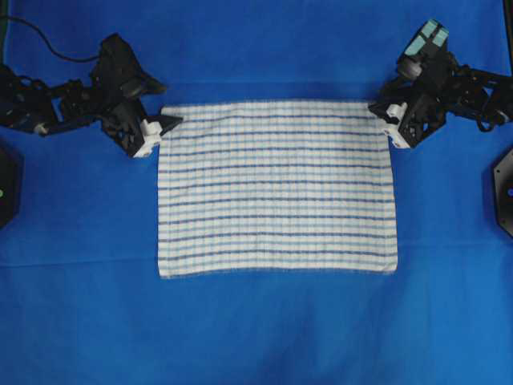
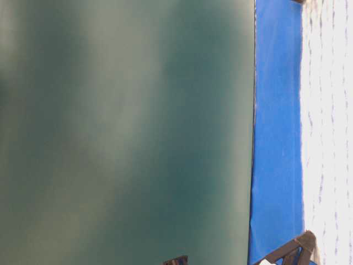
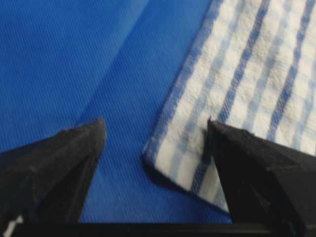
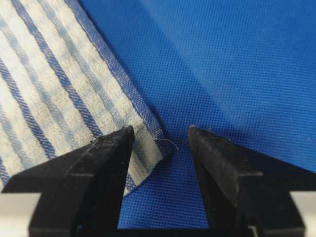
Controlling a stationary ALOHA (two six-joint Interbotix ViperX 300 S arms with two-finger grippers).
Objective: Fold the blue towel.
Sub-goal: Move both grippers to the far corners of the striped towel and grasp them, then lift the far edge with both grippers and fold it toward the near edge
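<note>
The blue towel, white with thin blue stripes, lies flat as a rectangle in the middle of the blue table covering. My left gripper is at its far left corner and is open. In the left wrist view that corner lies between the spread fingers of the left gripper, held by neither. My right gripper is at the far right corner, also open. In the right wrist view the towel corner rests beside the left finger of the right gripper, between the tips.
A dark cable runs across the far left of the covering. Black arm bases stand at the left edge and the right edge. The table-level view is mostly a blurred green surface, with the towel at its right.
</note>
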